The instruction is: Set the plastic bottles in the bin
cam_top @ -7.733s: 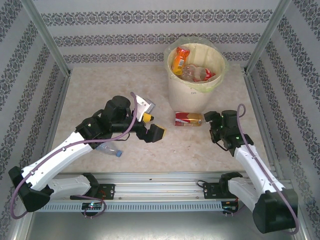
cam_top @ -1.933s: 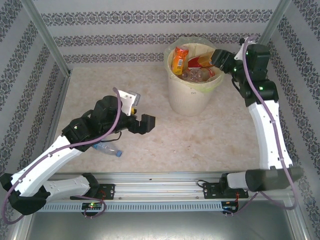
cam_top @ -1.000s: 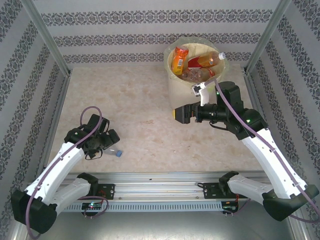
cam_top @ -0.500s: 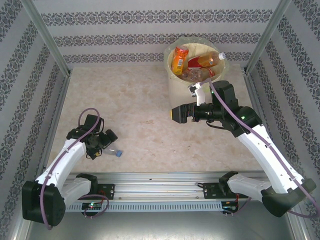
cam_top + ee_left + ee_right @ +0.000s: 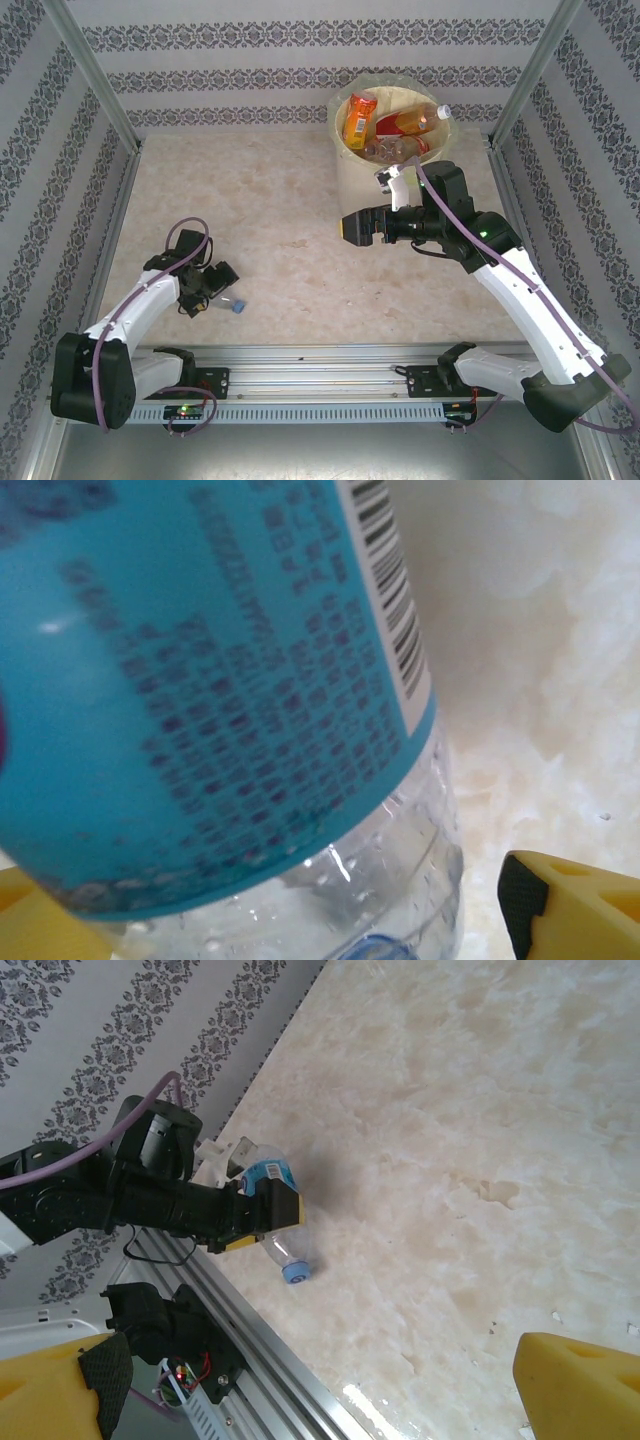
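A clear plastic bottle (image 5: 226,303) with a blue label and blue cap lies on the table at the near left. My left gripper (image 5: 207,288) is down over it, jaws straddling its body; in the left wrist view the blue label (image 5: 200,680) looms close, and a gap shows beside the right yellow fingertip (image 5: 575,900). The cream bin (image 5: 352,180) stands at the back right, holding an orange-labelled bottle (image 5: 358,118), a red one (image 5: 402,123) and others. My right gripper (image 5: 358,228) hovers open in front of the bin, nothing between its fingers.
An aluminium rail (image 5: 320,355) runs along the near edge, close to the blue-capped bottle. Patterned walls and metal frame posts (image 5: 95,75) close in the marble table on three sides. Open tabletop lies between the two arms.
The left gripper has come down to the left onto the blue-label bottle and its jaws have begun narrowing. The right gripper rose and moved left in front of the bin, then held.
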Controlling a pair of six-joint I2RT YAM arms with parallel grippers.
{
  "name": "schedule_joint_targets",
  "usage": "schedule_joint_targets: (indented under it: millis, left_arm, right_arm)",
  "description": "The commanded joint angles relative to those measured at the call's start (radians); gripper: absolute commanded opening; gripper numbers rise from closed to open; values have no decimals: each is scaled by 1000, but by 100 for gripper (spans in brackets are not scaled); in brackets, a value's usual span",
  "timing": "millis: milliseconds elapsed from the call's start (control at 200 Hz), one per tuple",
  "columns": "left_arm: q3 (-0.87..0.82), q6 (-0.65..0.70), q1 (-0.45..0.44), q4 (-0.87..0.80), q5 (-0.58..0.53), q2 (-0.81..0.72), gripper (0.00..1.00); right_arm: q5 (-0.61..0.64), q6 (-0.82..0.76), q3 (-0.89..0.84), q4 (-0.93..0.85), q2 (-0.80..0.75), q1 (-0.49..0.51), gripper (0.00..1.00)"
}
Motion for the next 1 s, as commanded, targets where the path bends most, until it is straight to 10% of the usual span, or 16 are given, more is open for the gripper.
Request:
schedule_joint_targets:
  millis: [0,525,994]
  left_arm:
    - [-20,29,15,37,0,8,93]
    - [-32,72,15,91,76,-33,73]
    - [78,-156,-68,338,342,-116,72]
  right_arm:
    - [15,10,-18,11,-10,15,98]
    - [-113,101,-146,133,18,32,96]
    - [-140,409,-308,526,183,215,89]
